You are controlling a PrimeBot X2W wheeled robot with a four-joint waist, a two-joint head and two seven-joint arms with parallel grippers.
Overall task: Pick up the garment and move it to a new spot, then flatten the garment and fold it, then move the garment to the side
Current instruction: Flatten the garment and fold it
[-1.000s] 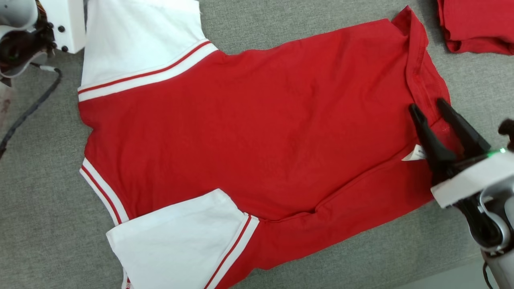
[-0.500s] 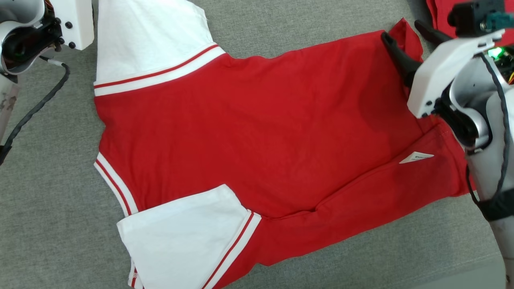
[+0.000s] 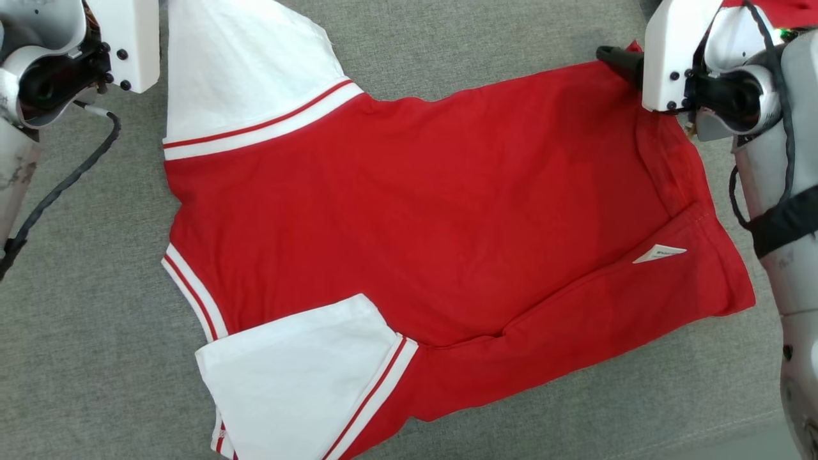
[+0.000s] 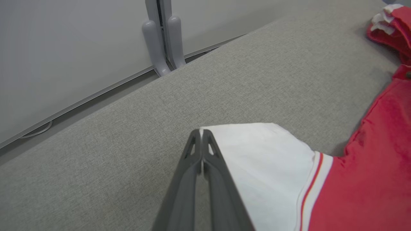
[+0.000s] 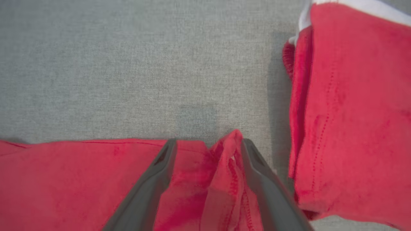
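Observation:
The garment point(image 3: 415, 217), a red shirt with white sleeves and striped trim, lies spread on the grey padded surface point(image 3: 77, 358). Its white label point(image 3: 659, 253) shows near the hem on the right. In the left wrist view my left gripper point(image 4: 201, 132) is shut, its tips pinching the corner of the far white sleeve point(image 4: 263, 160). My right gripper point(image 5: 207, 147) stands open at the hem's far corner, one finger on each side of a raised red fold point(image 5: 229, 160). In the head view one dark finger point(image 3: 615, 57) pokes out from the right wrist.
A second folded red garment point(image 5: 350, 112) lies just right of the hem corner, also seen as the red pile point(image 4: 390, 25). A black cable point(image 3: 64, 185) hangs by the left arm. Beyond the surface's far edge stands a pale wall with a grey post point(image 4: 163, 35).
My right gripper has left the spot near the label and travelled up along the hem to its far corner, staying open. The garment's left part shifted slightly to the right. The left gripper rose a little.

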